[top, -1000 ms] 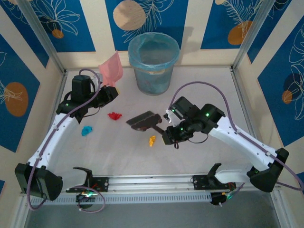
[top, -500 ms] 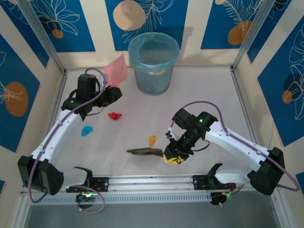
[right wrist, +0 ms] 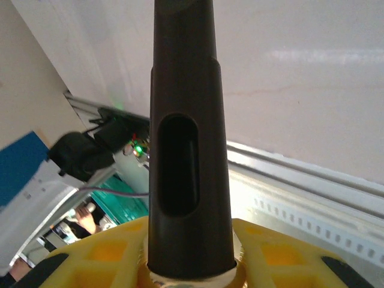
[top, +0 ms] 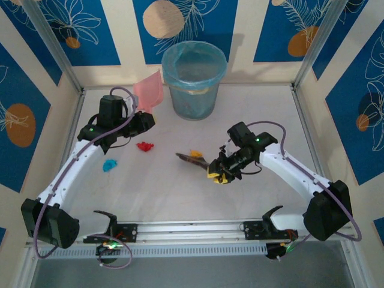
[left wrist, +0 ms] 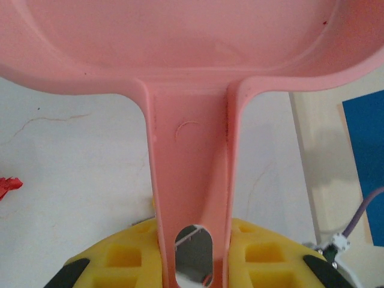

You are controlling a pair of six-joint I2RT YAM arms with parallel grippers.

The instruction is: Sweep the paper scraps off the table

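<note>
On the smooth white table (top: 180, 195) lie crumpled paper scraps (top: 144, 145).

Paper scraps (top: 144, 145) on the table (top: 180, 204): three counted, being one red scrap (top: 144, 145), one blue scrap (top: 108, 165) and one orange-yellow scrap (top: 195, 153); the last lies partly behind the brush, so it may be more than one wad. Cleaning tools: one pink dustpan (top: 149, 91), one dark brush (top: 188, 158) and one bin (top: 194, 90) fitted with one blue liner. Robot arms (top: 66, 174): two, each with one gripper, namely the left gripper (top: 141, 116) and the right gripper (top: 218, 174).
</note>
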